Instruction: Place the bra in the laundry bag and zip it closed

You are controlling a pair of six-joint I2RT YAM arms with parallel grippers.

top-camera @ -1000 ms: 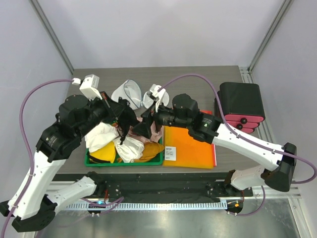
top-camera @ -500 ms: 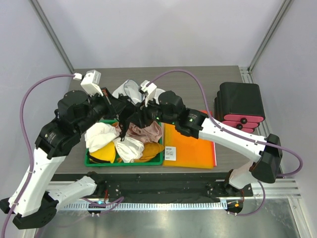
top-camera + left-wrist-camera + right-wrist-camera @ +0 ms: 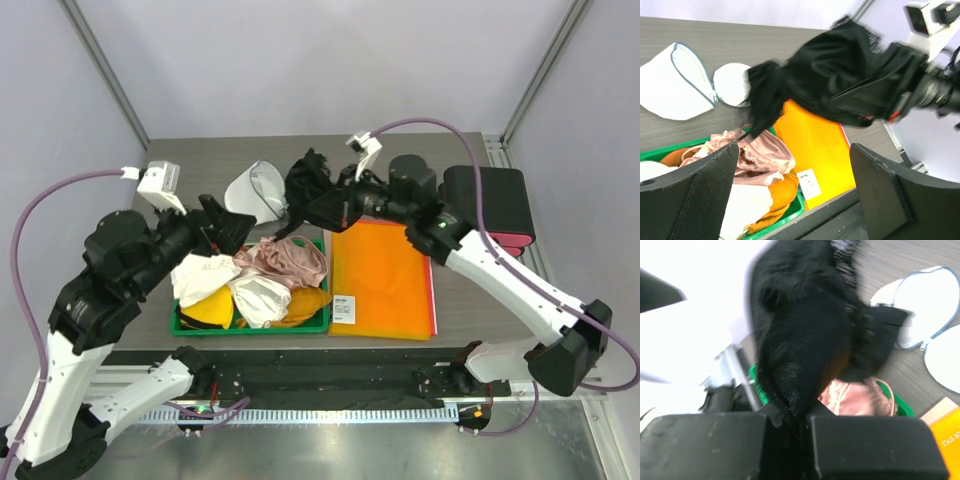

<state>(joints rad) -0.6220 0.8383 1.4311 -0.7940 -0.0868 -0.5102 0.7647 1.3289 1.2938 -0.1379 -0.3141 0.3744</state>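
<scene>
The black lacy bra (image 3: pixel 305 182) hangs in the air over the table behind the green tray, with my right gripper (image 3: pixel 325 205) shut on it. In the right wrist view the bra (image 3: pixel 800 340) rises from between the shut jaws of the right gripper (image 3: pixel 800 420). The white mesh laundry bag (image 3: pixel 255 190) lies on the table just left of the bra, its round flap (image 3: pixel 732 85) beside the pouch (image 3: pixel 675 82). My left gripper (image 3: pixel 232 225) is open and holds nothing, over the tray's back left. From the left wrist view the bra (image 3: pixel 830 80) hangs ahead of the left gripper (image 3: pixel 794 150).
A green tray (image 3: pixel 250 326) near the front holds a pink lacy garment (image 3: pixel 290 260), white garments (image 3: pixel 255 295) and a yellow one (image 3: pixel 215 310). An orange folder (image 3: pixel 380 280) lies right of it. A dark box with red trim (image 3: pixel 485 205) stands at the back right.
My left gripper opened and let go of the bra. My right gripper shut on the bra and carried it toward the back right, away from the tray.
</scene>
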